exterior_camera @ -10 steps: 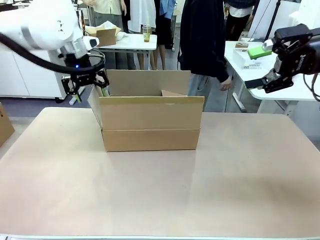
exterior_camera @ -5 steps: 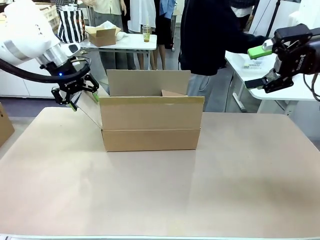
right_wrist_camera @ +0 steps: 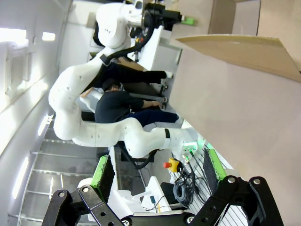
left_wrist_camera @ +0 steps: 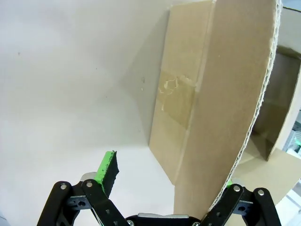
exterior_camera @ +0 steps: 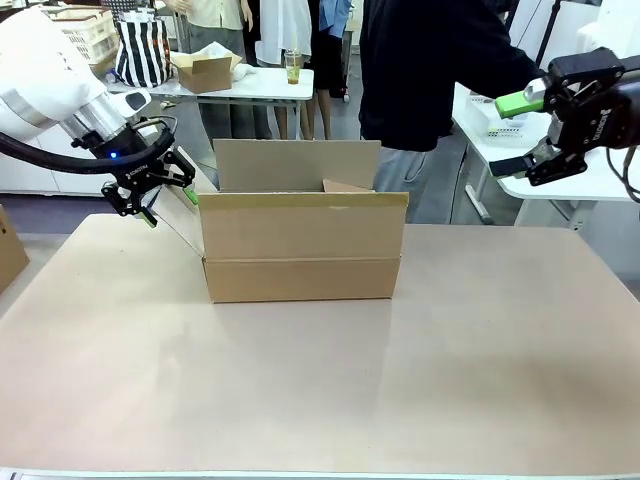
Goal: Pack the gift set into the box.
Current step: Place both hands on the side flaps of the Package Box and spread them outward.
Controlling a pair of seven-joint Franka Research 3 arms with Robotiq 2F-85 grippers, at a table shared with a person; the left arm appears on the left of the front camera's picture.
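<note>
Box (exterior_camera: 303, 247): stiff, light corrugated card, best taken by a flap edge. Left gripper (exterior_camera: 160, 195) fingers straddle its side flap (left_wrist_camera: 230, 117), spread wide. Right gripper (exterior_camera: 530, 135) fingers gape, empty.

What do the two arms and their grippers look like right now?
Both arms are glossy white with rounded links. The left gripper is black with green pads on its fingers, a blue light glowing at the wrist and a black cable trailing off. The right gripper is black too, green-padded, with white lettering.
</note>
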